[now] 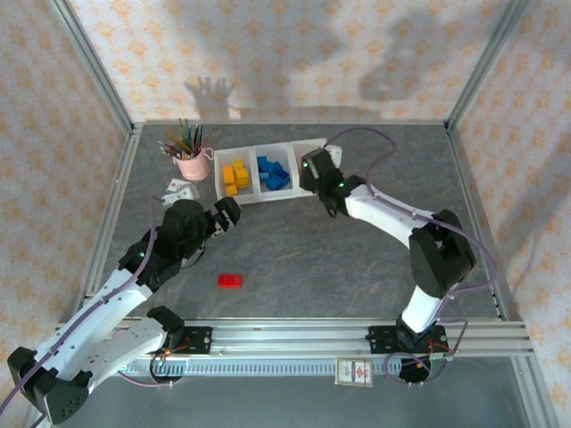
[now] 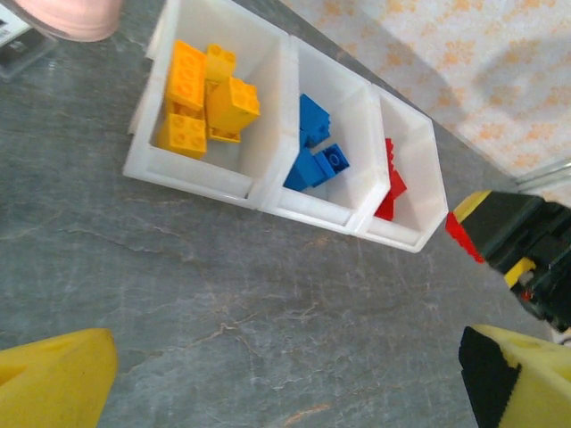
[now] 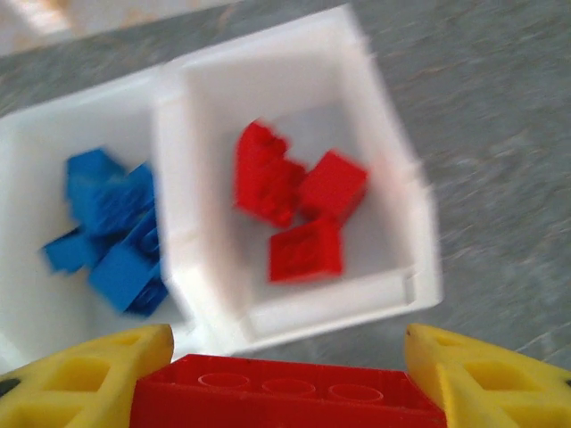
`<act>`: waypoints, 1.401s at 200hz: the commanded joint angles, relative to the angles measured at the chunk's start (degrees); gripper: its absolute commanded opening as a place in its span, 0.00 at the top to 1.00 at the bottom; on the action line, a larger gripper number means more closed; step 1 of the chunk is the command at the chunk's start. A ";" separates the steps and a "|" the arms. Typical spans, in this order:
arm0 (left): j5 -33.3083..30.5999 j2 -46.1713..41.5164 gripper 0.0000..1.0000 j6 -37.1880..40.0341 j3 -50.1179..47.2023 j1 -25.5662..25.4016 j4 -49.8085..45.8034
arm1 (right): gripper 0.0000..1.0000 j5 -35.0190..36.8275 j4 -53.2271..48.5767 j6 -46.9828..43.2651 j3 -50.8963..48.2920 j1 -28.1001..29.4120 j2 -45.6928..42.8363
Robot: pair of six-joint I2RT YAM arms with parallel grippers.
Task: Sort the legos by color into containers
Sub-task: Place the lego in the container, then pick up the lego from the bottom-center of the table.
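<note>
The right fingers [image 3: 486, 379] are clamped on a long red plastic brick [image 3: 285, 397] and hover at the near edge of the low translucent-white three-bin tray [image 3: 187, 160]. The end bin straight ahead of them holds several red bricks [image 3: 299, 205], and the middle bin, ahead and to their left, holds a heap of blue bricks [image 3: 111, 236]. The left fingers [image 2: 53, 379] are spread wide with nothing between them above the grey stone-patterned counter [image 2: 223, 294]; the bin of yellow-orange bricks [image 2: 201, 102] is ahead and to their left, and a lone small red brick [image 1: 231, 281] lies on the counter behind them.
</note>
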 commanded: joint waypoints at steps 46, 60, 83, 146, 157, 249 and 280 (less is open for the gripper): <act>2.53 4.05 0.01 2.88 -0.30 0.37 7.43 | 0.39 0.69 0.37 -5.80 16.50 -5.39 14.92; 2.72 4.60 0.01 3.01 -0.16 0.36 7.77 | 0.38 1.82 -0.86 -6.85 20.78 -5.71 18.47; 2.72 5.22 0.01 3.00 -0.09 0.41 8.09 | 0.38 2.65 -3.18 -7.65 26.70 -6.27 23.14; 2.46 5.39 0.01 3.45 0.23 0.51 7.83 | 0.20 0.91 -4.94 -9.48 31.45 -6.35 25.13; 2.41 5.40 0.01 3.62 0.46 0.48 7.54 | 0.17 0.15 -4.98 -9.72 30.96 -6.35 24.11; -1.23 -1.01 0.01 2.10 0.28 0.55 0.08 | 0.13 -3.06 -2.61 -7.77 12.20 2.43 6.35; -3.20 -5.05 0.01 0.38 -0.56 0.61 -3.99 | 0.12 -3.16 -0.50 -5.30 3.93 8.58 0.37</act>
